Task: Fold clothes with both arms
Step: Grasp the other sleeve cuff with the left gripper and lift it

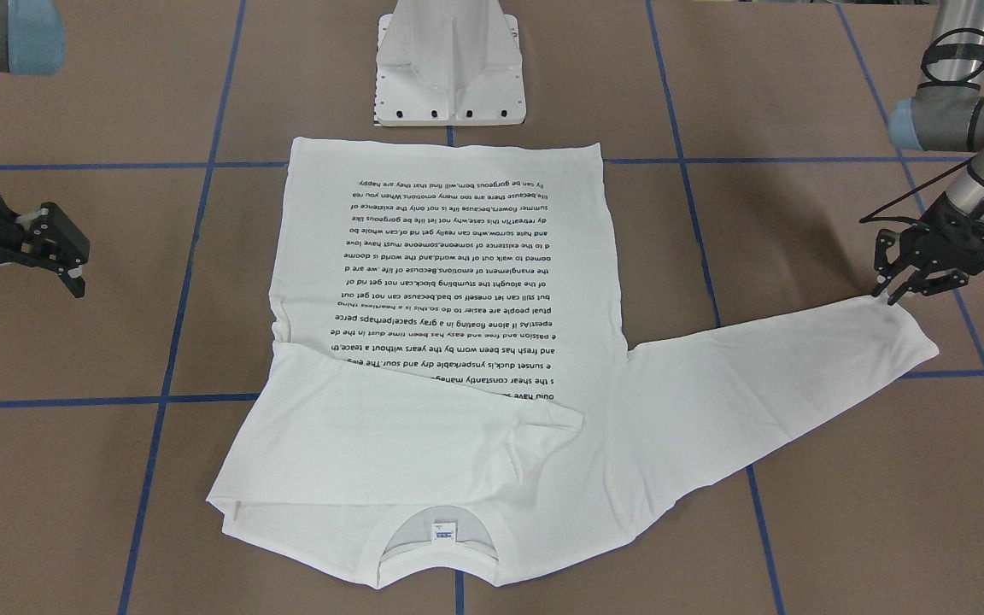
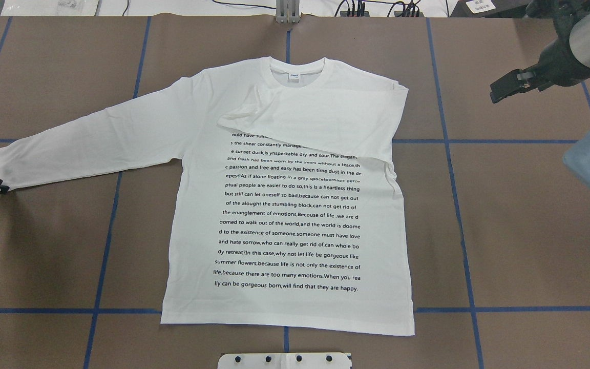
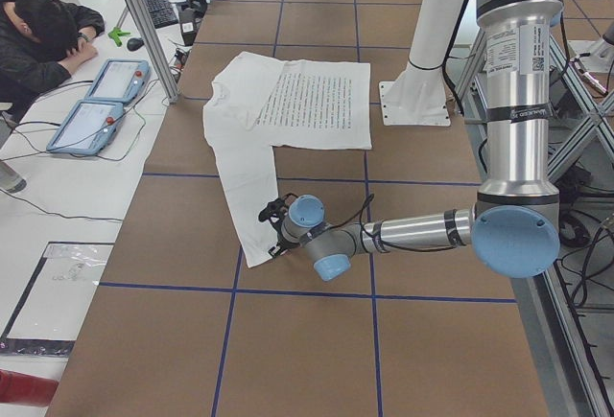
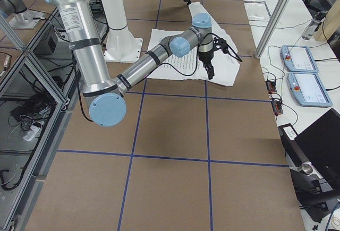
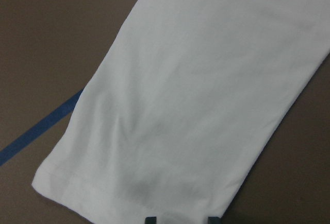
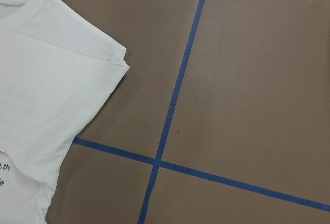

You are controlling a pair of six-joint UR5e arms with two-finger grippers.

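Note:
The clothes are one white long-sleeved T-shirt (image 2: 290, 215), lying flat with its print up and its collar (image 2: 297, 72) away from the robot. One sleeve (image 2: 320, 110) is folded across the chest. The other sleeve (image 2: 85, 138) lies stretched out over the table. My left gripper (image 1: 892, 295) is down at that sleeve's cuff (image 5: 103, 188). Its fingertips (image 5: 150, 219) show apart at the cuff's hem, and it is closing. My right gripper (image 1: 75, 256) hangs open and empty off the shirt's folded side, clear of the cloth.
The white pedestal base (image 1: 449, 77) stands just behind the shirt's hem. Blue tape lines (image 6: 175, 95) grid the brown table. Beyond the table's far edge, a person (image 3: 38, 34) sits at a side bench with two tablets (image 3: 96, 101) and an aluminium post (image 3: 144, 24).

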